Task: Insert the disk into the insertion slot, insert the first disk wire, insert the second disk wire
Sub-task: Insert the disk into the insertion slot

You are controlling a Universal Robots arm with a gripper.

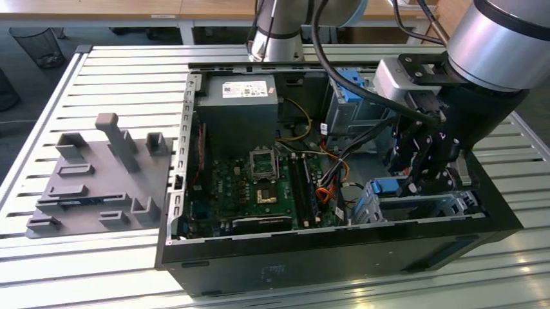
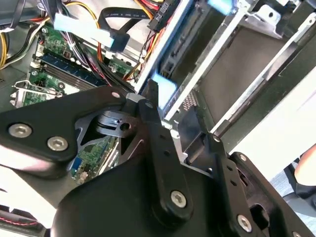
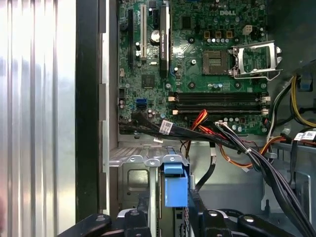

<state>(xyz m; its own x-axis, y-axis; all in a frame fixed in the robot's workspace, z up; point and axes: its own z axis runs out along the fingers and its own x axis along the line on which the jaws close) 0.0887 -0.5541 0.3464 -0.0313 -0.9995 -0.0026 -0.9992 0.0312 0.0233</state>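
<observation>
The disk stands on edge in the insertion slot (image 1: 434,207) at the front corner of the open computer case, on the exterior view's right. Its blue carrier end (image 1: 384,187) sticks out of the silver cage (image 3: 131,170). My gripper (image 1: 421,185) reaches down from above, and its black fingers (image 3: 197,210) are part open just above the blue carrier (image 3: 175,185). In the second wrist view the blue carrier (image 2: 165,85) sits just at the gripper (image 2: 173,106). Loose black and orange disk wires (image 3: 197,132) hang across the case beside the cage, including a flat black cable (image 2: 116,29).
The motherboard (image 1: 257,187) and power supply (image 1: 236,109) fill the case's left half. A taller cage with a blue bracket (image 1: 352,84) stands at the back. A grey fixture block (image 1: 99,174) lies on the slatted table (image 1: 112,77). A hand (image 2: 306,170) shows beyond the case wall.
</observation>
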